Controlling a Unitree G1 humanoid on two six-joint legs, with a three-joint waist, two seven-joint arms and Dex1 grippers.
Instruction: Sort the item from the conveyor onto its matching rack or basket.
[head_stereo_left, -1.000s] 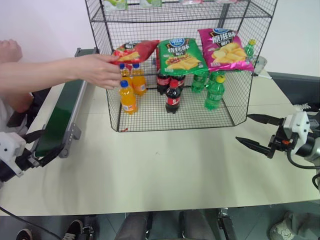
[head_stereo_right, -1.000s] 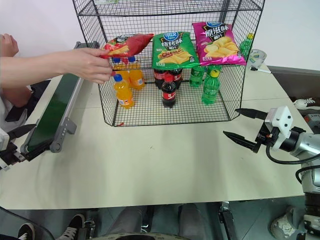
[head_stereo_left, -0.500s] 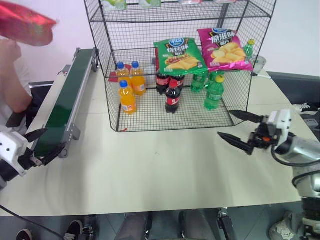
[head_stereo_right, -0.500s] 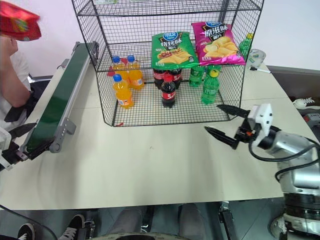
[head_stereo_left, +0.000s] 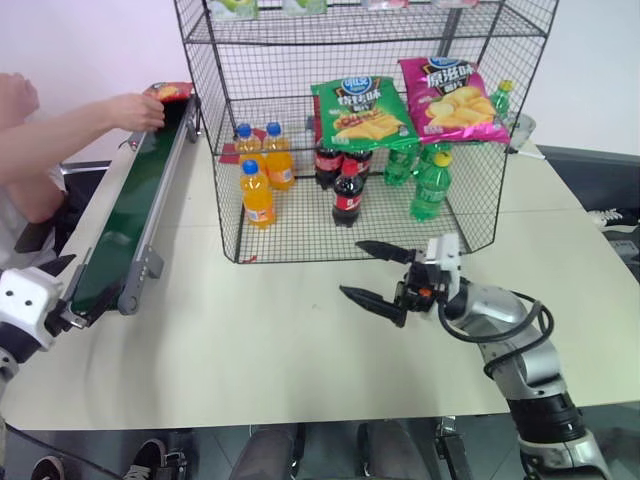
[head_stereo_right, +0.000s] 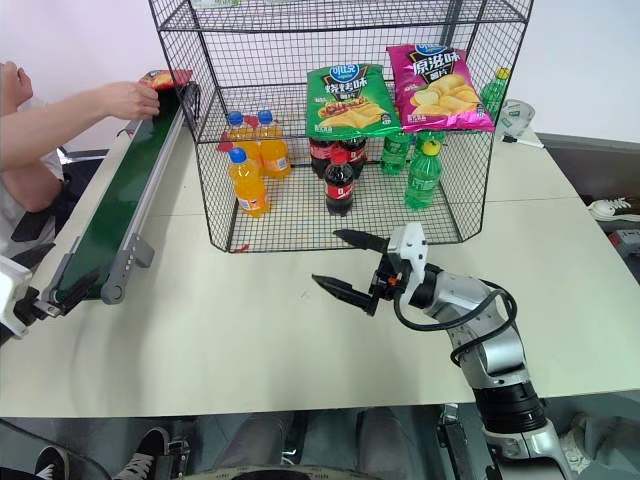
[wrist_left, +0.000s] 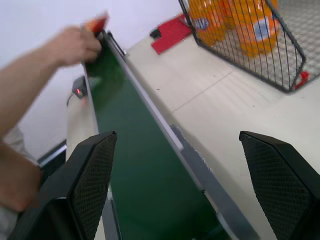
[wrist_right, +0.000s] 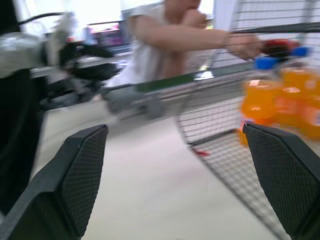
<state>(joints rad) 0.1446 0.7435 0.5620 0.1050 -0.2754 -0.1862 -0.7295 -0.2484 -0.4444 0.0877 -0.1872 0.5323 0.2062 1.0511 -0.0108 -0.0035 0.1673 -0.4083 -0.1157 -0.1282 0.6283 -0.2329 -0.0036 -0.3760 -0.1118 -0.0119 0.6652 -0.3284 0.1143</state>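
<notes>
Resting at the far end of the conveyor, the red chip bag lies under a person's hand, whose arm reaches in from the side away from the rack. That tall wire rack stands on the pale surface just beside the conveyor. Its middle tier carries a green chip bag and a pink chip bag side by side. Below them on the rack's bottom tier stand orange soda bottles nearest the conveyor, dark cola bottles in the middle, and green bottles farthest from it.

The left gripper hovers at the conveyor's near end with its jaws wide apart and nothing between them, looking along the belt toward the hand and the bag. The right gripper hangs over the surface in front of the rack, well apart from the conveyor, pointing toward it, its jaws spread and empty.
</notes>
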